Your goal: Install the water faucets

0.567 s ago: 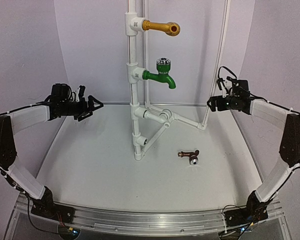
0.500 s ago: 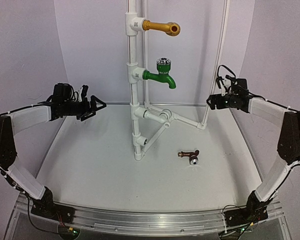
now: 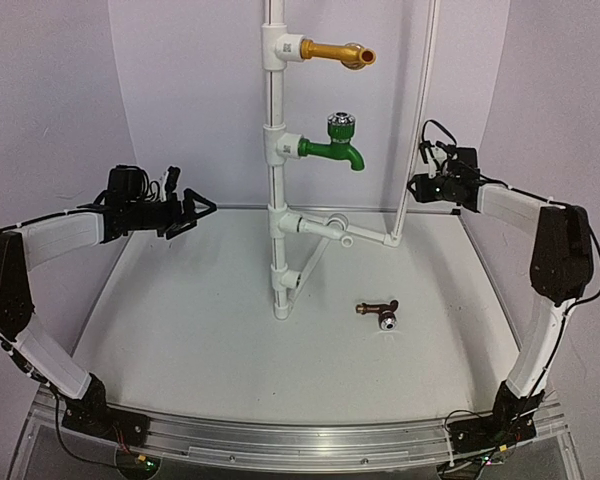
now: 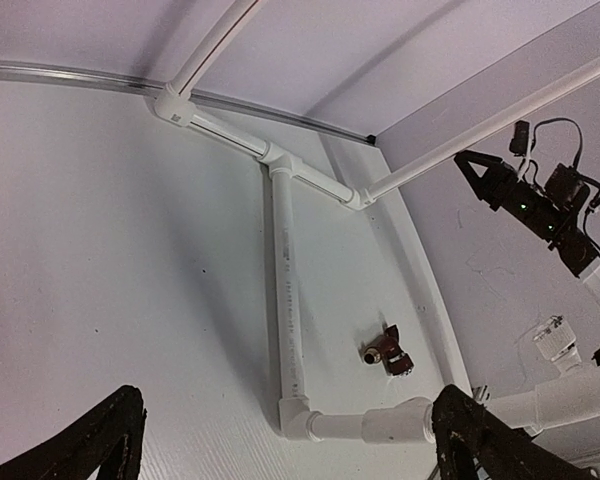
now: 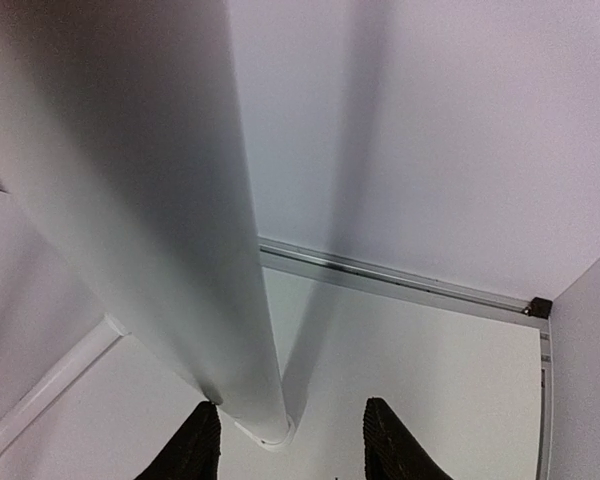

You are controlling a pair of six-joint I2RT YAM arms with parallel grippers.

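Where the table [image 3: 180, 340] meets the flat back wall, a back rail [image 5: 400, 283] marks the far edge. A front rail [image 3: 280, 440] runs along the near edge between the arm bases. A white pipe stand [image 3: 276, 250] rises from the middle of the table, carrying a gold faucet [image 3: 337, 52] near the top and a green faucet [image 3: 335, 152] below it. Angled base pipes run from the stand to a thin upright pipe [image 3: 414, 120] at the back right. Open surface lies left of the stand and in front of it.

The brown tap [image 3: 379, 312] lies on its side on the table, right of the stand's foot. It is clear of the pipes and well apart from both grippers. In the left wrist view it sits between the long base pipe and the table's right edge.

The left arm reaches along the left side with its forearm roughly level, well above the table. The left gripper [image 3: 197, 212] points toward the stand, jaws wide apart and holding nothing.

The right arm rises from its base, bends at the elbow and reaches inward at height. The right gripper [image 3: 417, 186] sits just beside the thin upright pipe. In the right wrist view its fingers [image 5: 388, 440] are apart, and the pipe runs down close beside the left one. Contact cannot be determined.
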